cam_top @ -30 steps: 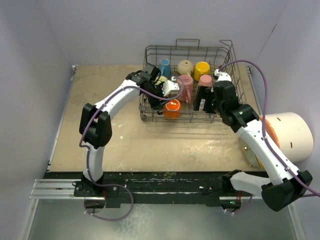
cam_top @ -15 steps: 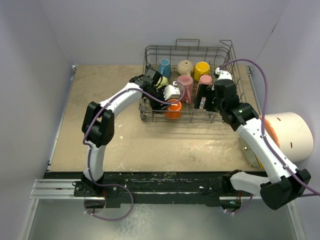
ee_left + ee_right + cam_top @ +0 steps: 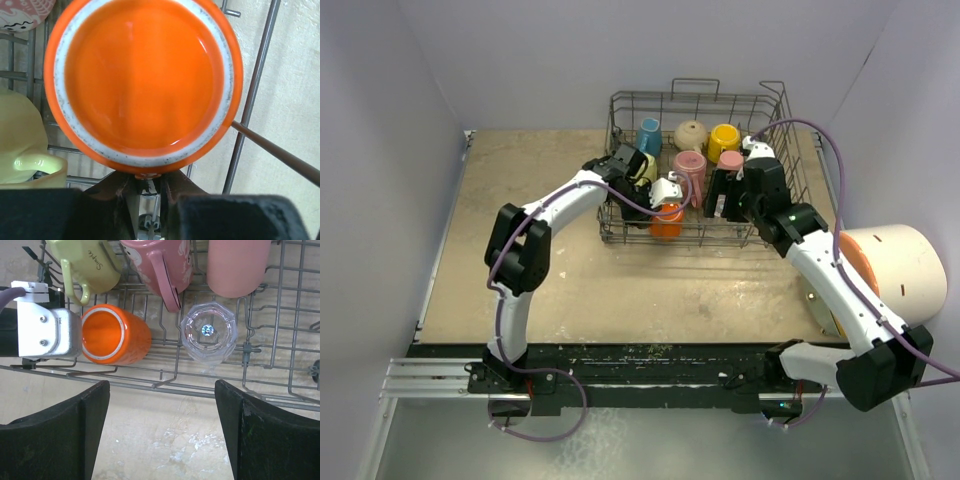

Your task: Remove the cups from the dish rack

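The grey wire dish rack point(image 3: 700, 97) stands at the far middle of the table. It holds blue point(image 3: 649, 133), beige point(image 3: 691, 134) and yellow point(image 3: 724, 138) cups, a pink mug point(image 3: 690, 165), a pink tumbler point(image 3: 730, 160) and a yellow-green mug point(image 3: 645, 170). An orange cup point(image 3: 665, 220) lies on its side at the front, base toward my left gripper point(image 3: 660, 206). That gripper point(image 3: 146, 177) is shut on the orange cup's point(image 3: 145, 80) handle. My right gripper point(image 3: 161, 390) hangs open over the rack's front wall, near a clear glass point(image 3: 207, 332) and the orange cup point(image 3: 115, 335).
A big white cylinder with an orange end point(image 3: 885, 270) lies at the right edge, beside my right arm. The rack's tall wire sides point(image 3: 250, 100) enclose both grippers' work area. Bare beige tabletop point(image 3: 520, 270) stretches left and in front of the rack.
My left gripper lowered to the orange cup and closed on its handle. The right gripper shifted slightly left and stayed open.
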You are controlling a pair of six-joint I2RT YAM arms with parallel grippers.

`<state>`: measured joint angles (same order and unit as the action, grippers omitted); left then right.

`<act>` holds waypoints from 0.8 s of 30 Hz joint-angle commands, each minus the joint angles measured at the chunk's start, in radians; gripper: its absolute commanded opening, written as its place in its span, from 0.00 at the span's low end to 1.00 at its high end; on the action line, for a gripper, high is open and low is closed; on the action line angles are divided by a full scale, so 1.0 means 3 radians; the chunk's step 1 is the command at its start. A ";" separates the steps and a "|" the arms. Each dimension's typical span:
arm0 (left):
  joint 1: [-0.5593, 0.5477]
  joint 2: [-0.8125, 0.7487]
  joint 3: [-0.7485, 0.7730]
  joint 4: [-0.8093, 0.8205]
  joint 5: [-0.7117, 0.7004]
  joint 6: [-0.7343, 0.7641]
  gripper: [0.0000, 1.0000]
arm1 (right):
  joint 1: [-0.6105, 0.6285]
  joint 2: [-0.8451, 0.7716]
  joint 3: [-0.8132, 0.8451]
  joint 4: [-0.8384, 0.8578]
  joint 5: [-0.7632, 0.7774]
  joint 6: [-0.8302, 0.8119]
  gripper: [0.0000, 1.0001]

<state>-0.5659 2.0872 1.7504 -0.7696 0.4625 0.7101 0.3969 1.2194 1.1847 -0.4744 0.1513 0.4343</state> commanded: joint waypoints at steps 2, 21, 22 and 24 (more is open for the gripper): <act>-0.0004 -0.0263 -0.0208 0.0388 -0.0143 -0.0281 0.01 | -0.0010 -0.0053 -0.0050 0.0167 -0.0090 -0.0063 0.87; -0.0005 -0.1390 0.0237 0.0282 -0.0145 -0.1287 0.00 | -0.0097 -0.0265 0.0328 0.0256 -0.0854 0.0335 1.00; -0.0004 -0.1456 0.0217 0.0316 -0.0176 -0.1308 0.00 | -0.0097 -0.0262 0.0354 0.0270 -0.0892 0.0369 1.00; -0.0005 -0.1572 0.0170 0.0397 -0.0244 -0.1335 0.00 | -0.0096 -0.0253 0.0378 0.0286 -0.0930 0.0403 1.00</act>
<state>-0.5701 1.9285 1.6665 -0.7231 0.3138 0.4171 0.3714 1.1664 1.2415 -0.4389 -0.0494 0.5076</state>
